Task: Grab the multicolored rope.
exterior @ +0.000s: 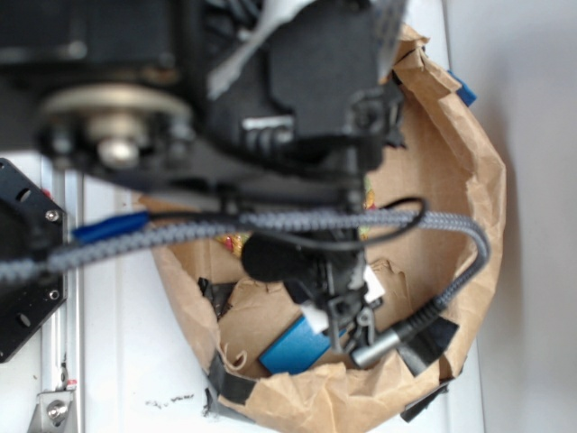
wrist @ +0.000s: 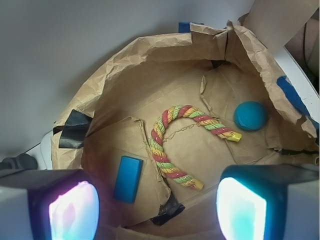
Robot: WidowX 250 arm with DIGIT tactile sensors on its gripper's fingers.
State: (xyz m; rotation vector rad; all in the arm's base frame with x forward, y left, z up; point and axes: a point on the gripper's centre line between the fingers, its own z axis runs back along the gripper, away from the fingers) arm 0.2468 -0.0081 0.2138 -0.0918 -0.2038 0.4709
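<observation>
Wrist view: multicolored rope [wrist: 172, 145] arches, ends seemingly toward open gripper [wrist: 157, 207].

Multicolored rope [exterior: 236, 241] mostly behind arm

From the exterior camera I see mostly the blurred black arm [exterior: 270, 90] filling the top of the frame. A grey braided cable [exterior: 270, 224] runs across the middle and loops down at right to a metal plug [exterior: 379, 345]. Below sits a brown paper bin [exterior: 451, 180] on the white table [exterior: 117, 361], its rim patched with black tape [exterior: 230, 383]. A blue block [exterior: 296, 347] lies inside it. A sliver of red and yellow [exterior: 234, 242] peeks under the cable.
</observation>
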